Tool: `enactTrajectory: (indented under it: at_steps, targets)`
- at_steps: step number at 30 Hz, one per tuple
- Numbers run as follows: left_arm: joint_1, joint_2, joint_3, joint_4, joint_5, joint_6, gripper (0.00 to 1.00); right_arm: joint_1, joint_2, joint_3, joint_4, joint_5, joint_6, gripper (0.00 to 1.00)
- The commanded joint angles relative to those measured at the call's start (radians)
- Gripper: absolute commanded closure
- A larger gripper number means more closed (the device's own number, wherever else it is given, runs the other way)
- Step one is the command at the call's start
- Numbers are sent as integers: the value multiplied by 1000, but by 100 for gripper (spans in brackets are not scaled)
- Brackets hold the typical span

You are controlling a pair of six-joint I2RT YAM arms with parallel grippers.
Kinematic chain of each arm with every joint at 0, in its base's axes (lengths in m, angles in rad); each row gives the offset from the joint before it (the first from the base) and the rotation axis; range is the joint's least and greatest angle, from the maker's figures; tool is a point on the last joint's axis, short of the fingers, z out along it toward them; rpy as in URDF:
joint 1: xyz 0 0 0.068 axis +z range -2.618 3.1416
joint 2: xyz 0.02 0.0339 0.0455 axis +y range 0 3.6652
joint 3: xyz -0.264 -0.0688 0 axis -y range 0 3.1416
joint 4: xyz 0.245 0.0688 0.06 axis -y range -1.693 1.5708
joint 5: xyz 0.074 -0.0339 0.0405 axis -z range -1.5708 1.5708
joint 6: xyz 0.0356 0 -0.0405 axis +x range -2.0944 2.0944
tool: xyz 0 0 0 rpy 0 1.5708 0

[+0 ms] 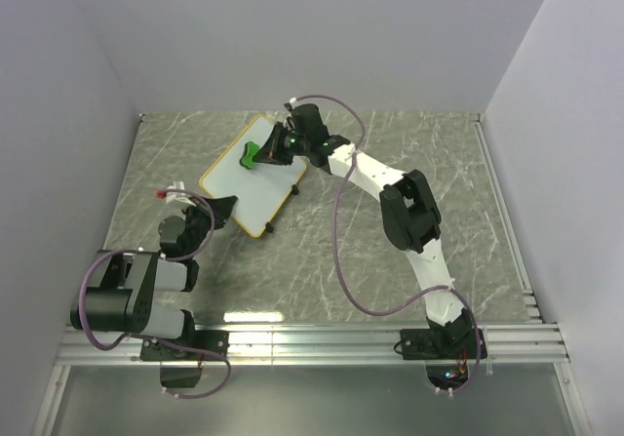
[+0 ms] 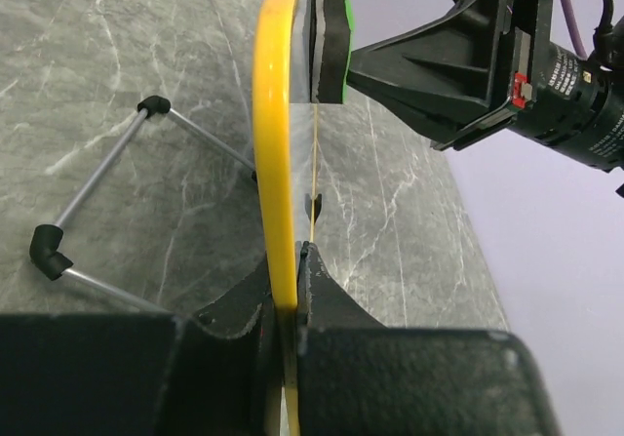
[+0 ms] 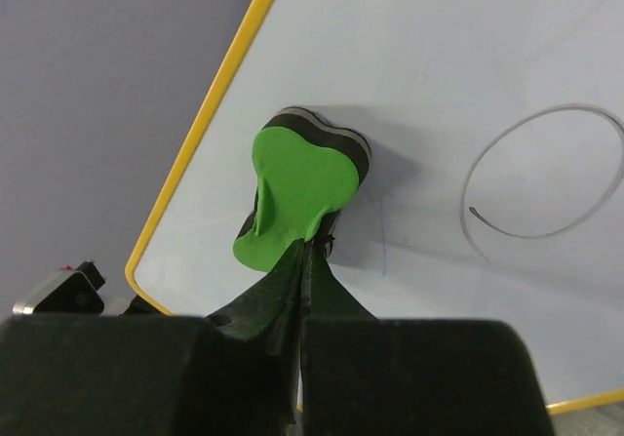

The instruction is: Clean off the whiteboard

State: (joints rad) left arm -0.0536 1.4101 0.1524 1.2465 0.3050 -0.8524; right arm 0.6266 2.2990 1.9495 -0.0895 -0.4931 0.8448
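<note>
Top view, board: the whiteboard [image 1: 249, 178] is lying slanted on the marbled worktop [image 1: 390, 290], toward the far left, reached by both arms.
Top view, left fingers: the left fingers [image 1: 226, 208] are gripping the board's near-left edge.
Top view, right fingers: the right fingers [image 1: 271, 149] are pressing a green eraser [image 1: 251, 153] onto the far part of the board.
Left wrist view, grip: the left fingers are clamping narrowly on the yellow frame [image 2: 273, 143], which is showing edge-on. The board's wire legs [image 2: 93, 197] are resting on the worktop beside it.
Left wrist view, eraser: its dark felt face is sitting against the board's white side, with the right fingers behind it.
Right wrist view, grip: the right fingers are squeezing shut on the eraser's green back, pinching it out of shape.
Right wrist view, marks: a drawn circle [image 3: 546, 173] is lying beside the eraser, apart from it and not yet wiped.
Progress: the wiping is looking barely begun, since the eraser is on the board but the circle is waiting to be cleared. The rest of the surface is appearing blank except for a faint thin line just beside the eraser.
</note>
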Motion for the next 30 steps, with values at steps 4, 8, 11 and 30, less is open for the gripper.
enactTrajectory:
  at_steps: [4,8,11,30]
  targets:
    - [-3,12,33,-25,56,102,99,16,68,144,-13,25,7,100]
    - [-3,26,27,-38,60,119,99,21,80,143,-62,56,-15,100]
    - [-3,33,29,-30,63,116,99,21,40,10,-47,60,-26,100]
    - [-3,53,75,-81,109,138,99,48,-150,-259,-175,96,-150,100]
